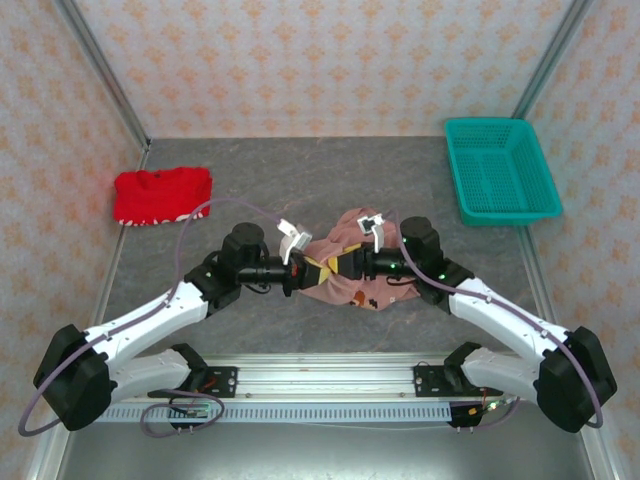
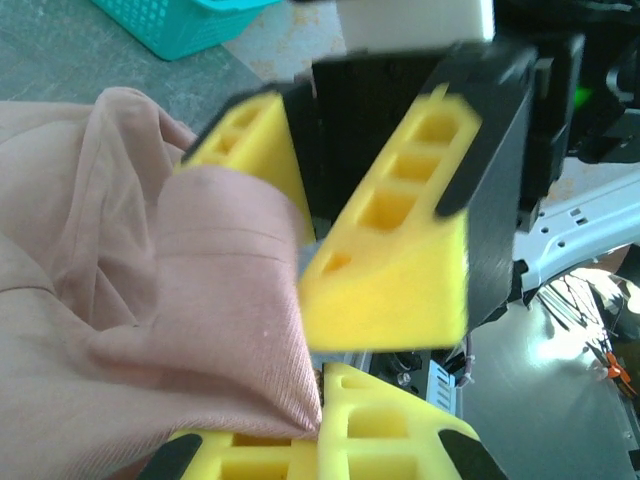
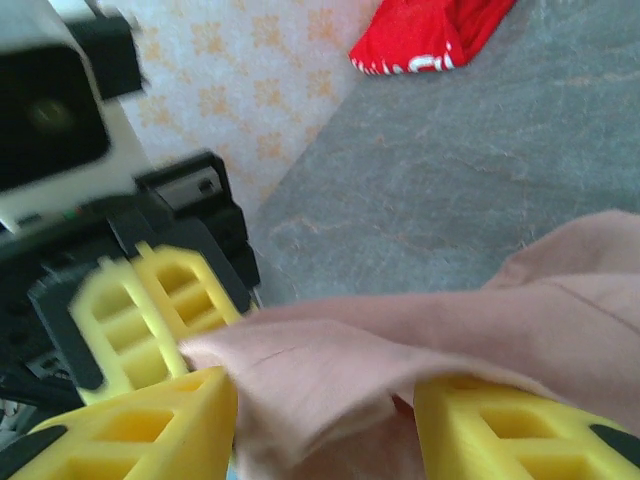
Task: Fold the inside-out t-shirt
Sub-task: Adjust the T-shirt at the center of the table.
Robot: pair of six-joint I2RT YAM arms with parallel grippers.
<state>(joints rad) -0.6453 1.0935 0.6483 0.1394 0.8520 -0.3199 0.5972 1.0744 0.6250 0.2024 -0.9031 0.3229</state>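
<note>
From the overhead camera, I see the inside-out t-shirt (image 1: 332, 290) bunched in a salmon-pink heap near the middle of the grey surface (image 1: 300, 180), between my two arms. Both arms reach inward and meet over it. The left tool (image 1: 308, 272) and the right tool (image 1: 338, 265) are nearly nose to nose on the near part of the heap. A red garment with white trim (image 1: 160, 196) lies well apart at the far left. A teal basket (image 1: 500, 170) sits at the far right.

On the left wrist camera, the left tool (image 2: 318, 420) is clenched. Its yellow fingers meet at the bottom of the view with a fold of the t-shirt (image 2: 130, 300) pinched between them. Straight ahead and very close is the right tool (image 2: 290, 215), a little blurred. Its two yellow fingers stand apart, and the cloth runs in between them and drapes over one. A corner of the basket (image 2: 170, 25) shows at the top.

On the right wrist camera, the right tool (image 3: 320, 400) is released. Its fingers sit wide at the bottom corners, with a loose flap of the t-shirt (image 3: 480, 320) lying across the gap. The flap's edge leads to the left tool (image 3: 165, 320) just beyond, whose fingers touch the cloth. The surface (image 3: 450, 170) stretches behind, with the red garment (image 3: 430, 35) at the top.
</note>
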